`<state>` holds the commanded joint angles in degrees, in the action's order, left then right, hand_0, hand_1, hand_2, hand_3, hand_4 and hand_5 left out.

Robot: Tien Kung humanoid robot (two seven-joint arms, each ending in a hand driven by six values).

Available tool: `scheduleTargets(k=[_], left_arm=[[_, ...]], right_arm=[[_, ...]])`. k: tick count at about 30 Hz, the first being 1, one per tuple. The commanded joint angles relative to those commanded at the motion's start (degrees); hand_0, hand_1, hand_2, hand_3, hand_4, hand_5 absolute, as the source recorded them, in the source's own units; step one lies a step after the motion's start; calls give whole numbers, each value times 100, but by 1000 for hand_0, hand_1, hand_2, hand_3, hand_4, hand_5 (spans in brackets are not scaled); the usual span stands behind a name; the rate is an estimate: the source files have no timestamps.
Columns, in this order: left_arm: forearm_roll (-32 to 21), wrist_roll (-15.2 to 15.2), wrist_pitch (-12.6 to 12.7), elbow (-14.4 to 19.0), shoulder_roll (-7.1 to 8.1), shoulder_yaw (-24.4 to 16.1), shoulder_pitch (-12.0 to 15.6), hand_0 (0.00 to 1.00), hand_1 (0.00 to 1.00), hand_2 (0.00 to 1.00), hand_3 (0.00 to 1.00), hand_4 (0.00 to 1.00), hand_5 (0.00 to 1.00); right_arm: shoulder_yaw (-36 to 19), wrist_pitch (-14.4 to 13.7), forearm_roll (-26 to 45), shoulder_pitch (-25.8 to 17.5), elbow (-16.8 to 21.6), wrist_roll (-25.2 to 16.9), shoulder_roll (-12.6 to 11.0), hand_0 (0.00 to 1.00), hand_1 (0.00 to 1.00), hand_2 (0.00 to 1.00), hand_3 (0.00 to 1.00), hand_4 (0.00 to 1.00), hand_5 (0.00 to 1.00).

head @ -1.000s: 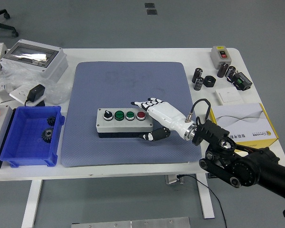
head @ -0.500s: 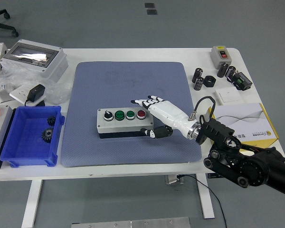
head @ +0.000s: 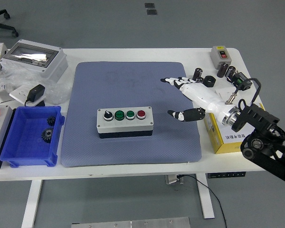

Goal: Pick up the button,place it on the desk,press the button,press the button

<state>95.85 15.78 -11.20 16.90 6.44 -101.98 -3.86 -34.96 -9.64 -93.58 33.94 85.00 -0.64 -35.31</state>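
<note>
One button box (head: 125, 122) on the mat (head: 131, 112); right hand (head: 195, 96) hovers right of it, fingers (head: 172, 81) spread, grasping nothing.

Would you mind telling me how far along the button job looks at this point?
The button box already sits flat on the blue mat, so the pick and place look done. The right hand hangs open above the mat's right side, clear of the box and holding nothing. Whether either press has been made cannot be read from this view; nothing is touching the red button now. The left arm is out of sight.
</note>
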Motion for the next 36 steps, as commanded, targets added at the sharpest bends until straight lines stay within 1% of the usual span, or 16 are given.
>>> scheduleTargets(k=[1,3,4,6,7,8,12,13,16,18,19,24,25,28,31,36], left_arm=[[4,-5,8,-1,-6,-4,0,496,464,469,688,2,2],[23,-30,17,-8,-16,-19,-5,496,464,469,688,2,2],[30,-41,22,-12,-19,-25,-7,496,464,469,688,2,2],[27,-45,36,-11,-18,-26,-4,496,464,469,688,2,2],[24,-40,42,-8,-17,-25,-1,494,461,463,675,2,2],[16,-30,51,-5,-15,-19,3,494,461,463,675,2,2],[-1,-8,68,4,-12,-9,7,494,461,463,675,2,2],[1,-8,69,5,-11,-12,4,498,462,465,669,2,2],[17,-18,64,0,-11,-25,-11,498,462,465,669,2,2],[24,-20,60,-2,-16,-29,-21,498,462,465,669,2,2],[24,-18,59,-1,-18,-28,-23,500,466,467,670,2,2],[11,13,59,10,-12,-13,-14,500,466,467,670,2,2],[14,16,58,11,-9,-14,-13,502,467,469,671,2,2],[19,6,53,9,-3,-19,-16,502,467,469,671,2,2],[20,-2,49,7,-5,-21,-17,506,468,469,670,2,2],[8,6,49,11,-9,-12,-10,506,468,469,670,2,2]], right_arm=[[-123,186,-49,-11,82,198,8,996,939,998,998,690,114],[-305,603,-66,-13,286,577,38,996,939,998,998,690,114],[-357,870,-11,-1,409,798,51,996,939,998,998,690,114],[-375,1241,132,56,562,1092,81,996,939,998,998,690,114],[-369,1398,182,86,599,1202,99,510,595,722,998,413,60],[-358,1617,252,141,638,1368,137,510,595,722,998,413,60],[-307,2149,377,342,690,1639,303,510,595,722,998,413,60],[-279,2295,409,403,703,1669,353,160,249,358,989,297,43],[-164,2586,458,548,709,1722,474,160,249,358,989,297,43],[-83,2661,472,615,680,1741,545,160,249,358,989,297,43],[-46,2682,488,640,655,1744,581,57,134,215,957,207,56],[94,2655,493,697,450,1750,752,57,134,215,957,207,56],[122,2636,482,700,396,1751,785,16,98,185,915,177,26],[199,2586,442,697,247,1755,860,16,98,185,915,177,26],[252,2556,407,680,180,1763,874,5,96,174,895,169,31],[326,2529,376,664,150,1780,857,5,96,174,895,169,31]])
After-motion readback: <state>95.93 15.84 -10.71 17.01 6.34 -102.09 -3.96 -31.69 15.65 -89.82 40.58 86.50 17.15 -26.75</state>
